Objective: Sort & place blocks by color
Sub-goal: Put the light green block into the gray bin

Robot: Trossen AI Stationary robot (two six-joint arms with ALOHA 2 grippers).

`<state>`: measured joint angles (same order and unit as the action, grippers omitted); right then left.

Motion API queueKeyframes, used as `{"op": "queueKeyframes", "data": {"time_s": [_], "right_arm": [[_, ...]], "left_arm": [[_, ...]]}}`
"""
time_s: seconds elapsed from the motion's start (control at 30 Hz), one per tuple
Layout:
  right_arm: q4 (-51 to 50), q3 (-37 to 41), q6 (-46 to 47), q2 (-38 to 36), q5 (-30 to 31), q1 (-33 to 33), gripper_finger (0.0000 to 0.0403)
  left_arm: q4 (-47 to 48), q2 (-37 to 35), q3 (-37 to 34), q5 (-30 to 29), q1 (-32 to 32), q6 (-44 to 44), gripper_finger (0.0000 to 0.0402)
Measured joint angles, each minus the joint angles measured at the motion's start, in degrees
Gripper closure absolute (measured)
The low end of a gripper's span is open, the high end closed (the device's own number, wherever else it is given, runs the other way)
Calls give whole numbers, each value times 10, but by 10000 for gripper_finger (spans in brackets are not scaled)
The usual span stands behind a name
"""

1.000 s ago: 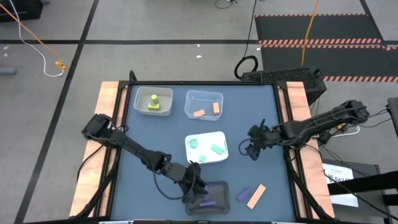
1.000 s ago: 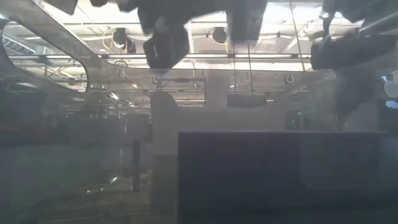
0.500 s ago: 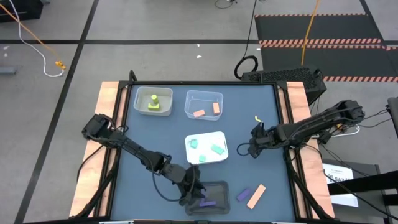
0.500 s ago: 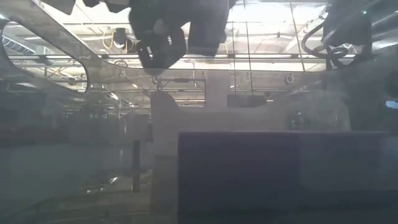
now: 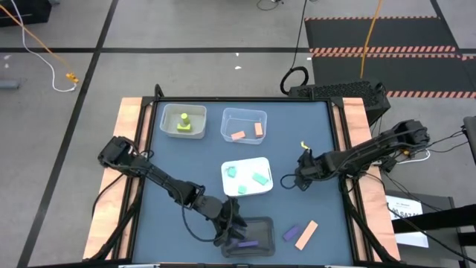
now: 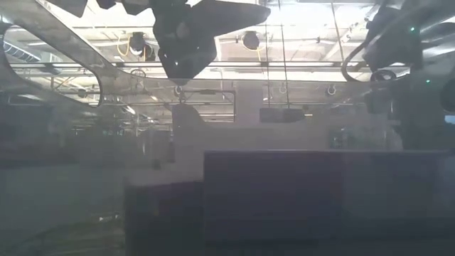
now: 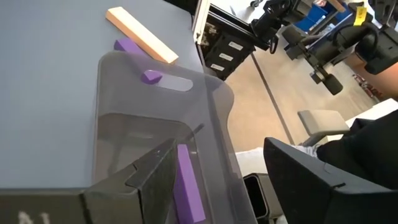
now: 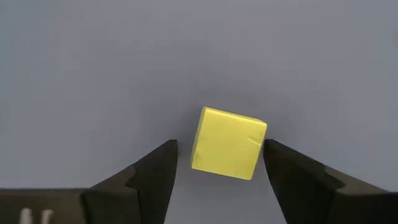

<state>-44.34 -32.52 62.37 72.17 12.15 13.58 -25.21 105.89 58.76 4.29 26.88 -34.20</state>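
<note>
We see the left gripper (image 5: 236,232) low over the dark tray (image 5: 262,226) near the front edge of the table (image 5: 320,126), and its jaws stand apart. In the left wrist view a purple bar (image 7: 185,180) lies inside this tray, just beside one finger (image 7: 152,177), but we cannot tell if the finger touches it; the other finger is well away from it, so the bar is not gripped. The left arm reaches from the left side of the table diagonally towards the front middle, and it is stretched low. The right gripper (image 8: 221,163) has its jaws open around a yellow cube (image 8: 227,143) which sits on the blue table surface; both fingers stand beside the cube with a small gap on each side, so nothing is held. In the high view this cube (image 5: 303,145) is near the right side of the table, and the right arm comes in from the right edge, bent at the elbow. A purple block (image 5: 291,233) and a peach bar (image 5: 306,234) lie on the table to the right of the dark tray. The white tray (image 5: 245,165) in the middle holds mint blocks (image 5: 259,178), the clear tray (image 5: 244,115) at the back holds peach blocks (image 5: 239,135), and the tray at the back left (image 5: 169,112) holds yellow-green blocks (image 5: 184,124).
</note>
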Motion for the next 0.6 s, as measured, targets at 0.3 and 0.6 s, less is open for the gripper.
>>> {"op": "queueKeyframes", "data": {"time_s": [0.3, 0.6], "right_arm": [[18, 0, -3, 7, 0, 0, 286], [29, 4, -23, -36, 19, 0, 286]], "left_arm": [[-4, 0, 0, 3, -17, 9, 162], [-4, 0, 0, 17, -44, 21, 162]]}}
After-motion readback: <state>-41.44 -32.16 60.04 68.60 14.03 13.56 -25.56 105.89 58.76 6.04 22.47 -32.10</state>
